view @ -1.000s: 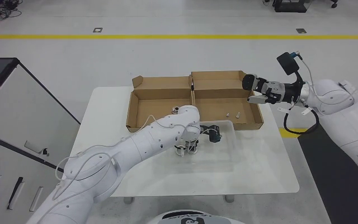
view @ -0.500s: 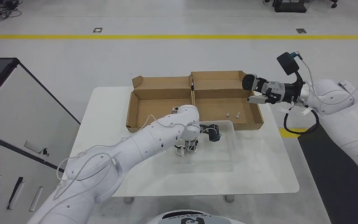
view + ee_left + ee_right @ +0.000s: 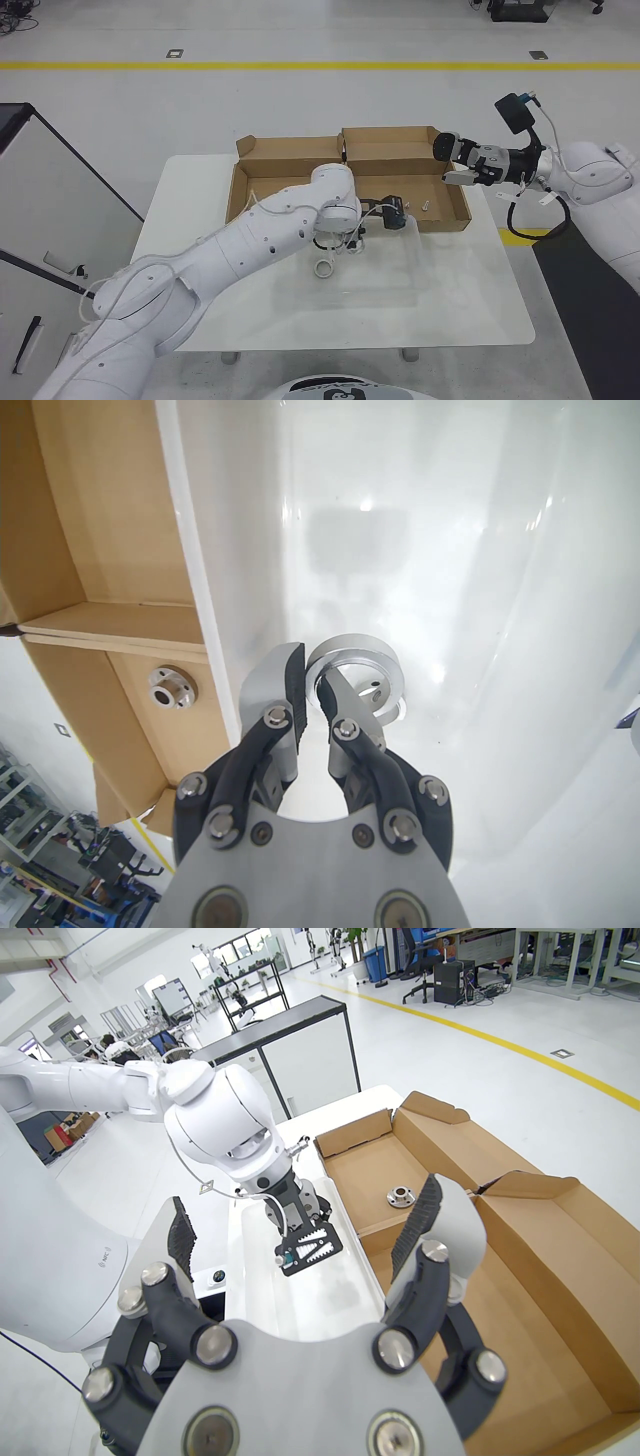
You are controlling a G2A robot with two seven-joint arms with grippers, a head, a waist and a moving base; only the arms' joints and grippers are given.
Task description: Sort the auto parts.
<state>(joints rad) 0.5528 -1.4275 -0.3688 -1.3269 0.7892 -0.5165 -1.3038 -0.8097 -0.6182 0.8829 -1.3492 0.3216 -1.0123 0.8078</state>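
Robotics lab: yellow floor line [image 3: 320,65], desks [image 3: 560,958]

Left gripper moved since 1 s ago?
Yes. The left gripper, clamped on the ring, has tilted: top view shows its wrist nearer the cardboard box.

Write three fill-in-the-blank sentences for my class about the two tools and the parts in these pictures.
1. The left tool is shut on a metal ____.
2. The right tool is empty and ____.
3. The flanged hub lies inside the ____ box.
Missing words: ring; open; cardboard.
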